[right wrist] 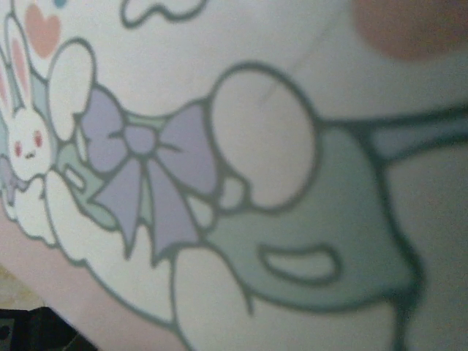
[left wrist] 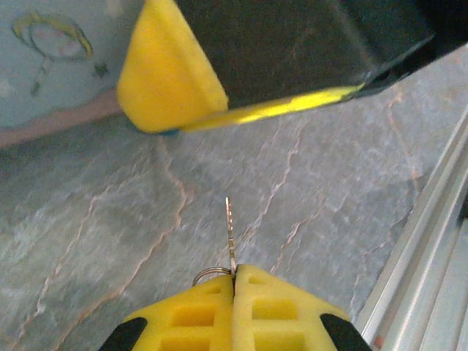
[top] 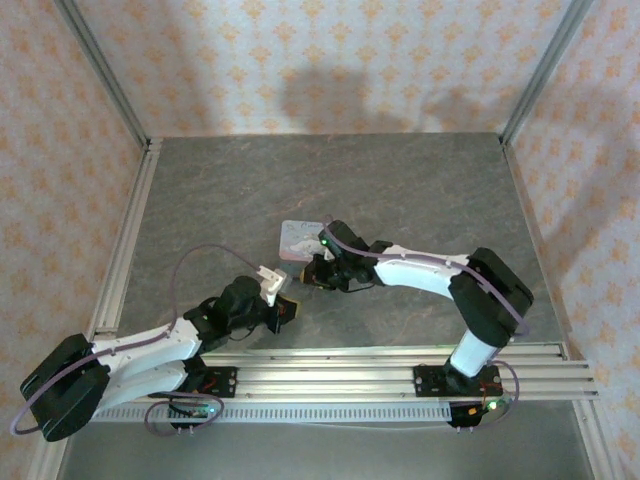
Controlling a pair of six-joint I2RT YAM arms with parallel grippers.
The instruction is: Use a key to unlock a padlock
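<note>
Left wrist view: thin pale metal key pinched in clamped left claw, above grey veined worktop; cannot tell state of right claw.

My left arm reaches from the table's near edge toward the middle. My left gripper has its fingers pressed flat together on the key. My right arm folds from the near right side in toward the centre, and my right gripper sits just beyond the left one; I cannot tell how its jaws stand.
</note>
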